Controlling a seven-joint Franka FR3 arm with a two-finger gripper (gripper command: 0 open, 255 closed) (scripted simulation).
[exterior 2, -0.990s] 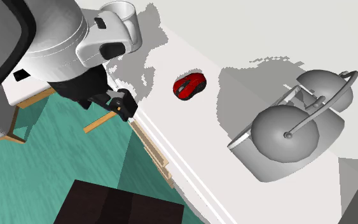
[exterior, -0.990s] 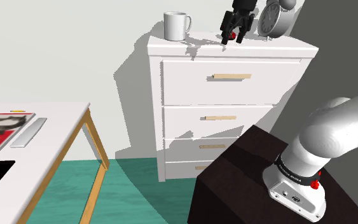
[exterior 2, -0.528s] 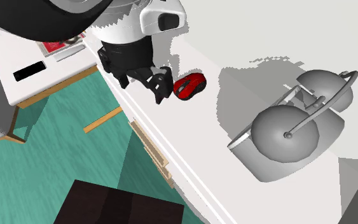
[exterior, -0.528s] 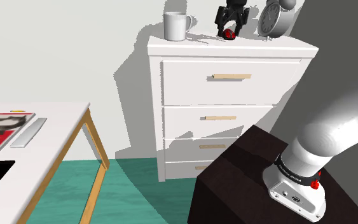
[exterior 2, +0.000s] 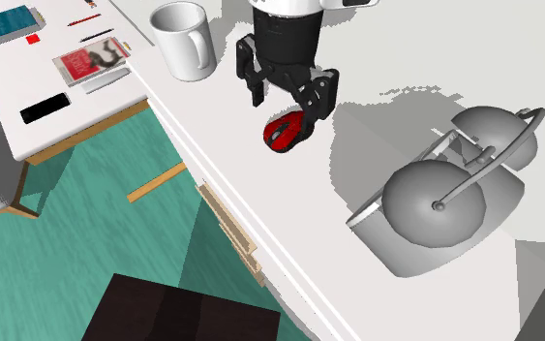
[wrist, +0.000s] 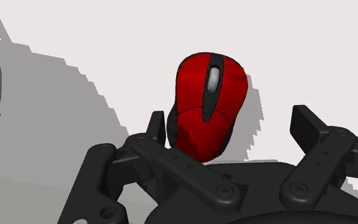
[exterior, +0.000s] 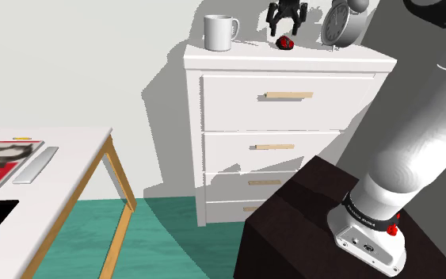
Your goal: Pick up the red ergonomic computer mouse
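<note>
Fingers of the black gripper (exterior 2: 287, 105) are standing wide apart, gripping nothing, just above the red mouse (exterior 2: 287, 134), which is lying on the white dresser top (exterior 2: 289, 223) between mug (exterior 2: 185, 39) and alarm clock (exterior 2: 435, 208). The mouse is sitting nearer one finger, so that finger is likely striking first on closing, pushing the rounded shell sideways or squirting it free

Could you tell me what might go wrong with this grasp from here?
The mouse sits off-centre in the open tool, nearer one side, so closing may shove or twist it. Its rounded shell may also slip from the grip and slide toward the dresser edge.
</note>
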